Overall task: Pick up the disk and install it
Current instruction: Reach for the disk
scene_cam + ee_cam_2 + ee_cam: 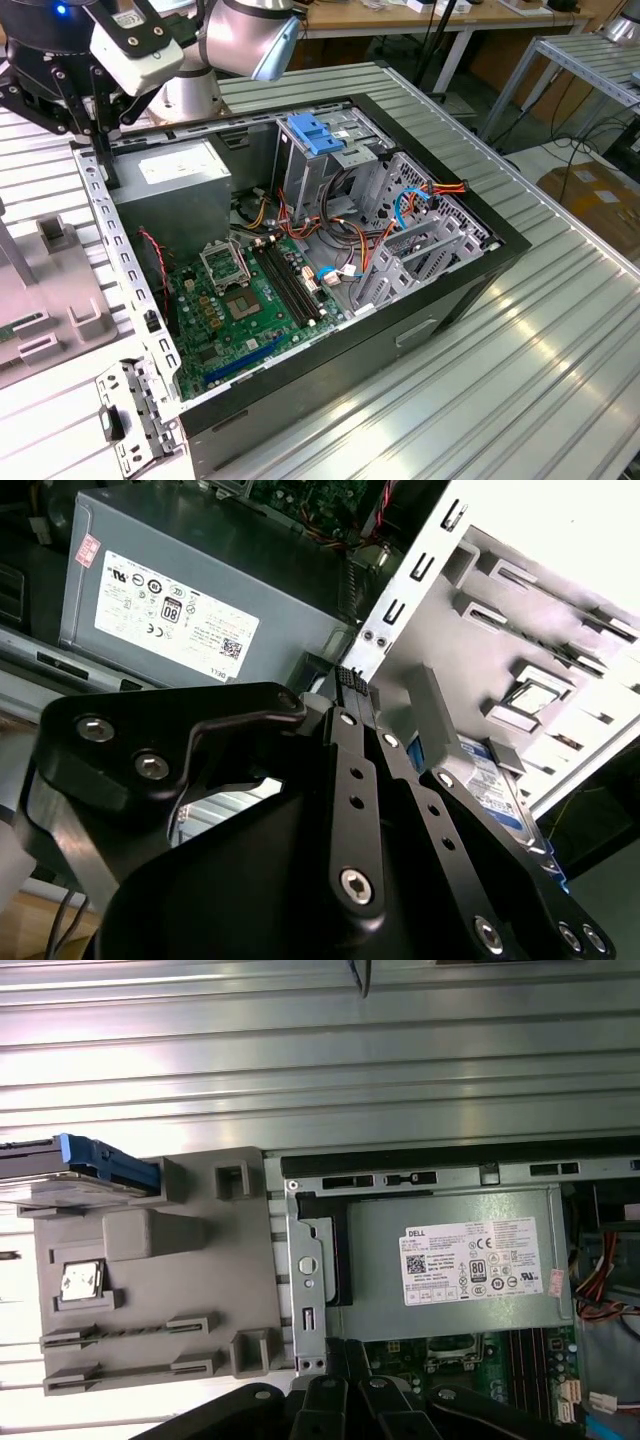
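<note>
Disk (50, 1182) is lying at the end of grey holder (200, 1280), on the surface beside the case | gripper (349, 678) is hovering over the case frame near the holder, jaws clenched, grasping nothing | power supply (175, 185) is sitting inside open computer case (430, 300).

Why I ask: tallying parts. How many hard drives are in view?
1. The silver-grey metal hard drive with blue plastic side rails lies on the grey plastic fixture beside the black computer case; others may be hidden.
</note>
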Robot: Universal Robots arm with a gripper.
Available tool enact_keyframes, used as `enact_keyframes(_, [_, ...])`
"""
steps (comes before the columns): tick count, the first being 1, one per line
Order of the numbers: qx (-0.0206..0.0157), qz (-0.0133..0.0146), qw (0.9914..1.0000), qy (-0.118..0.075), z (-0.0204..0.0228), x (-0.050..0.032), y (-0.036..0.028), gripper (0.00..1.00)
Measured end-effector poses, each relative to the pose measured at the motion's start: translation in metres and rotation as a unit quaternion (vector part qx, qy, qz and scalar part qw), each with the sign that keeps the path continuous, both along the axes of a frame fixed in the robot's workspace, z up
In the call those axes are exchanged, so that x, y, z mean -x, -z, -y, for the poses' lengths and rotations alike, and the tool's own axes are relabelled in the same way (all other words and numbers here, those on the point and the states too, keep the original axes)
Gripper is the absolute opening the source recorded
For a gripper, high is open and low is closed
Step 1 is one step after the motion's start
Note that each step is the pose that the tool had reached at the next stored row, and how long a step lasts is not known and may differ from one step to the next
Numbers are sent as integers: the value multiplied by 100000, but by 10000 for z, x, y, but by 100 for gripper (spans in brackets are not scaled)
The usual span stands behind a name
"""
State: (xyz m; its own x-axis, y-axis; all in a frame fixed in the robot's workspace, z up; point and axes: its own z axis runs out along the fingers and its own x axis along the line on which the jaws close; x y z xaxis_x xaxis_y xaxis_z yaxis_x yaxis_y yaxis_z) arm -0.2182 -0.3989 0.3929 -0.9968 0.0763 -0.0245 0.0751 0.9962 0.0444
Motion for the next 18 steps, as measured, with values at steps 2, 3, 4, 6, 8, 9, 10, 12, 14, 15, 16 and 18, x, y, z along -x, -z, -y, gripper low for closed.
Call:
enact_keyframes(2, [0, -3, 100000, -1, 0, 23, 0, 11])
enact_keyframes(3, [-1, -2, 100000, -1, 0, 29, 0, 11])
enact_keyframes(4, [-1, -2, 100000, -2, 0, 35, 0, 11])
enact_keyframes(6, [1, -3, 100000, -2, 0, 56, 0, 11])
enact_keyframes(8, [1, -5, 100000, 2, 0, 71, 0, 11])
enact_keyframes(9, [-3, 0, 100000, -1, 0, 77, 0, 11])
enact_keyframes(10, [0, -3, 100000, 0, 0, 85, 0, 11])
enact_keyframes(12, [-2, 0, 100000, 0, 0, 101, 0, 11])
enact_keyframes(14, [0, -3, 100000, -3, 0, 118, 0, 11])
enact_keyframes(15, [0, -1, 100000, -2, 0, 126, 0, 11])
enact_keyframes(16, [-1, -1, 100000, -1, 0, 134, 0, 11])
enact_keyframes(18, [-1, -1, 100000, -3, 0, 150, 0, 11])
